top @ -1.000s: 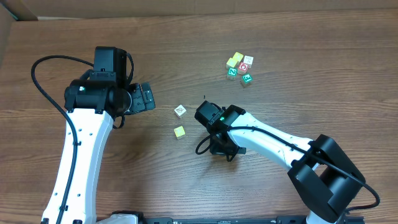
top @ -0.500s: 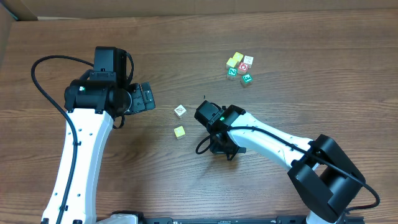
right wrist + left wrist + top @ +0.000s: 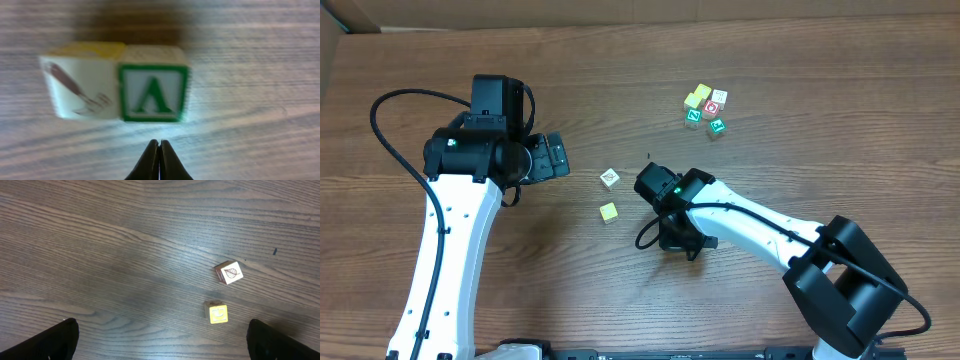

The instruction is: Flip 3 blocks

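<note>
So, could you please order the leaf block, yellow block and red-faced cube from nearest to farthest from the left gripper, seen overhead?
1. leaf block, beside the left gripper
2. yellow block, lower in the picture
3. red-faced cube, far upper right

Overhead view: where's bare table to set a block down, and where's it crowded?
Free: the far strip of table between the left arm and the block cluster; also the right edge. Crowded: the middle, around the white block, yellow block and right arm.

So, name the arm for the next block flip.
Right, probably: the right gripper, shut, sits just short of the green-framed wooden letter cube; the open left gripper hangs apart from the leaf-marked white cube.
</note>
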Motion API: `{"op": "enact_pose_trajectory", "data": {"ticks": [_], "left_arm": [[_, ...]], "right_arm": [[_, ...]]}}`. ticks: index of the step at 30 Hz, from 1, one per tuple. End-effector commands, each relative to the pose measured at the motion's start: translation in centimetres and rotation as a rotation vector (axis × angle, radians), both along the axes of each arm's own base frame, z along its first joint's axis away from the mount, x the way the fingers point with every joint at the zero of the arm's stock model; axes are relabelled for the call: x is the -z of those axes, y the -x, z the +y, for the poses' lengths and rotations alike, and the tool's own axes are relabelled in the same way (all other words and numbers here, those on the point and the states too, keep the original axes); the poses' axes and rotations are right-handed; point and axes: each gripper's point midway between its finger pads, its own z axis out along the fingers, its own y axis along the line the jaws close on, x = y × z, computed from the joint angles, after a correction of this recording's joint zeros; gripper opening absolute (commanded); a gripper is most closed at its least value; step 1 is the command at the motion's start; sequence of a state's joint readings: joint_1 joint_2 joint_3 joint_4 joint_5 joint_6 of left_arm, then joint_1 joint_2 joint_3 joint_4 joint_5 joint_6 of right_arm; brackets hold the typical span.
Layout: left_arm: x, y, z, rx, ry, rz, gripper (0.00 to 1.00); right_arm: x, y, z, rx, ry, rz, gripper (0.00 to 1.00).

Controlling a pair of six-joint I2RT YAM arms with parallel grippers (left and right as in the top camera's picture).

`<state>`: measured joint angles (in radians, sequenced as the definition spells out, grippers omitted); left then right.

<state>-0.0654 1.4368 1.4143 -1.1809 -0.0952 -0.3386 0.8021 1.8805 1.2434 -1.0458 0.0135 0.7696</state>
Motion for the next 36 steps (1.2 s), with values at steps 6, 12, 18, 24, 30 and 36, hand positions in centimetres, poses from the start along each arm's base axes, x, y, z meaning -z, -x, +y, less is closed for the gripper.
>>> {"op": "enact_pose_trajectory", "data": {"ticks": [6,12,18,24,30,36], "left_arm": [[-0.2,-0.2,0.2,-0.017,-0.006,-0.011,1.00],[-0.2,-0.2,0.2,-0.017,-0.006,-0.011,1.00],[-0.2,-0.2,0.2,-0.017,-0.006,-0.011,1.00],[-0.2,-0.2,0.2,-0.017,-0.006,-0.011,1.00],[-0.4,-0.7,0.0,-0.022,0.005,-0.030,1.00],[-1.3,-2.6,-1.9,0.012,0.113,-0.115,1.00]], "right_arm": [[-7.0,-4.3,-1.0,-0.009,-0.158,-0.081,0.10],[-8.8,-9.6,-7.0,0.187,-0.186,-0.166,0.53],[-8.6,-12.1,-14.7,0.373,-0.160,-0.176,1.00],[-8.6,-12.7,-19.0,0.496,-0.148,-0.182,1.00],[-8.6,-12.9,-20.2,0.532,-0.145,-0.186,1.00],[-8.6,-12.9,-20.2,0.531,-0.145,-0.186,1.00]]}}
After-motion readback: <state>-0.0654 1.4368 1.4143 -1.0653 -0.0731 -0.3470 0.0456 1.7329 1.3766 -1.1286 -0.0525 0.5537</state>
